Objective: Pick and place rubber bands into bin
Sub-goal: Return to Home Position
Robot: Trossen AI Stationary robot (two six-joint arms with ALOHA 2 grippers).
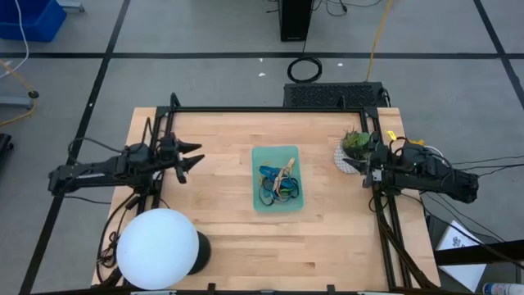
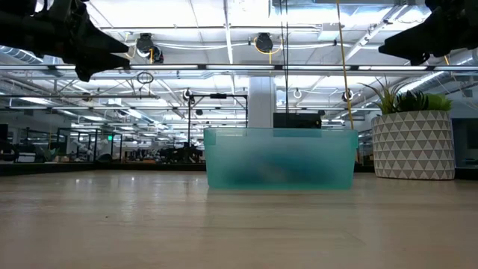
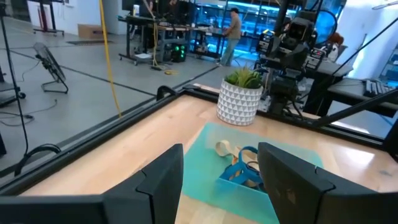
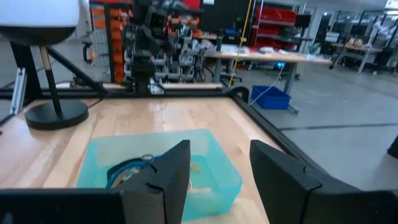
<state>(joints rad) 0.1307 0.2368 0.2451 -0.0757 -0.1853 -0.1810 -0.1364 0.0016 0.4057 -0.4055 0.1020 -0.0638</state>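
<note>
Bin: a shallow, translucent teal tray [image 1: 262, 160] with a low rim. It sits flat at the middle of the wooden table [image 1: 221, 217], long side running front to back.
Rubber bands: a loose tangle [image 1: 278, 184] lies inside the bin, toward one half. Blue, tan and dark loops overlap. I cannot count them; through the bin wall at table height they are only a dim smear.
Left gripper: it hangs [image 1: 196, 156] above the table's left part, well apart from the bin and pointing toward it. Its jaws are spread, with nothing between them.
Right gripper: it is raised [image 4: 217, 155] at the table's right edge and faces the bin. Its jaws are also apart and empty.
Edges: a black frame rail [image 1: 270, 109] runs along the far side and down both flanks of the table.
Obstacles: a white patterned planter [image 1: 352, 154] stands just beside the right gripper. A lamp with a white globe [image 1: 157, 248] occupies the corner on the left arm's side.
Open room: bare wood shows on every side of the bin, with the broadest stretch between the bin and the table's near edge.
</note>
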